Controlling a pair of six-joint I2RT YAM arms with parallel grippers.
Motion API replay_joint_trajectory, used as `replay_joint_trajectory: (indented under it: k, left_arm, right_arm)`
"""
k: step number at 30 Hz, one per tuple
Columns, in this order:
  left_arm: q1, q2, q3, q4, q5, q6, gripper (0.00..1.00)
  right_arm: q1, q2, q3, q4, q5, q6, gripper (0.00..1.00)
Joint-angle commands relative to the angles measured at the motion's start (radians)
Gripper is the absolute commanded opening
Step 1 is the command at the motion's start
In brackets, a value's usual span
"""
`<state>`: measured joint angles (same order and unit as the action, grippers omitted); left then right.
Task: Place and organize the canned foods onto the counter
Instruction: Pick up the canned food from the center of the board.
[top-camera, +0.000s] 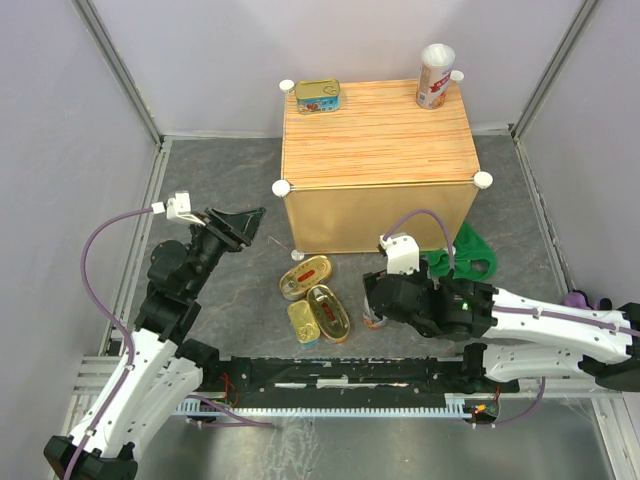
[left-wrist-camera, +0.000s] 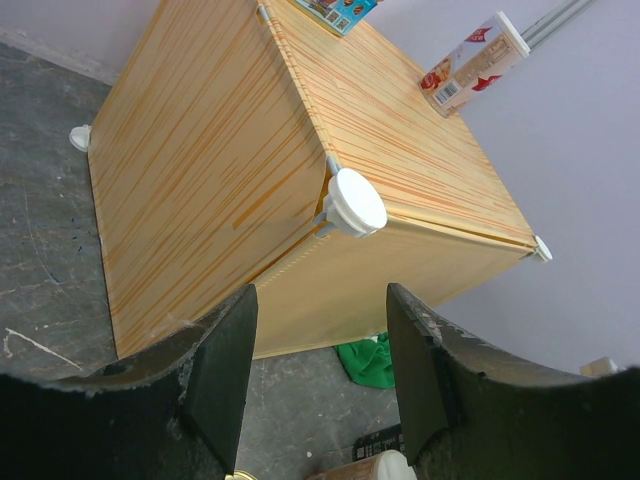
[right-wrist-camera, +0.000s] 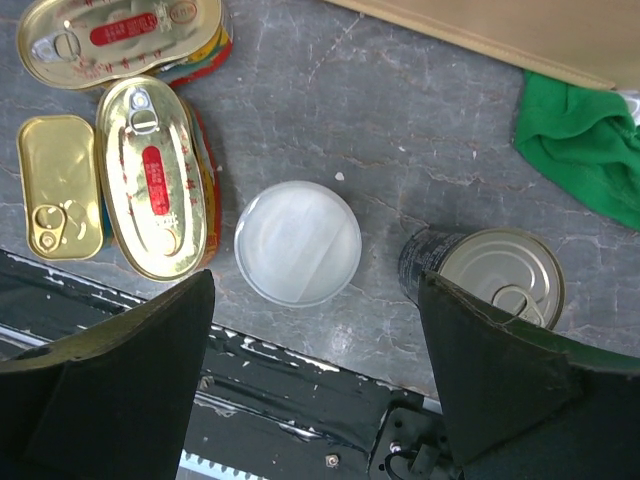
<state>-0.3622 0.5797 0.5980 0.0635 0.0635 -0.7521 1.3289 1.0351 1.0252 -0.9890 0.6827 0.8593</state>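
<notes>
The counter (top-camera: 378, 150) carries a rectangular tin (top-camera: 317, 96) at its back left and a white-lidded cylinder (top-camera: 435, 76) at its back right. On the grey floor in front lie two oval gold tins (right-wrist-camera: 120, 40) (right-wrist-camera: 160, 175) and a rectangular gold tin (right-wrist-camera: 58, 185). A white-lidded can (right-wrist-camera: 298, 243) stands upright, with a dark blue can (right-wrist-camera: 490, 275) to its right. My right gripper (right-wrist-camera: 315, 285) hangs open above the white-lidded can, touching nothing. My left gripper (left-wrist-camera: 320, 300) is open and empty, left of the counter's front corner knob (left-wrist-camera: 355, 202).
A green cloth (top-camera: 468, 255) lies crumpled by the counter's front right corner. Grey walls close in the floor on three sides. The black rail (top-camera: 340, 372) runs along the near edge, close in front of the cans. A small purple object (top-camera: 585, 298) sits at the far right.
</notes>
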Motion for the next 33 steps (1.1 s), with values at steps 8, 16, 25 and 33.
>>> replay_joint_trajectory:
  k: [8,16,25,33]
  left_arm:
    - [-0.003,0.013,0.014,0.056,0.012,-0.029,0.61]
    - [-0.004,0.028,0.013,0.056,0.005,-0.029,0.61]
    - [-0.006,0.071,0.021,0.072,0.011,-0.021,0.61]
    - [-0.013,0.102,0.016,0.085,0.015,-0.018,0.61]
  right_arm:
    - [0.022,-0.002,-0.057,0.056,-0.029,0.041,0.91]
    - [0.025,0.021,-0.087,0.080,-0.049,0.044,0.92]
    - [0.025,0.048,-0.126,0.118,-0.048,0.049,0.94]
    - [0.026,0.072,-0.156,0.149,-0.048,0.046,0.96]
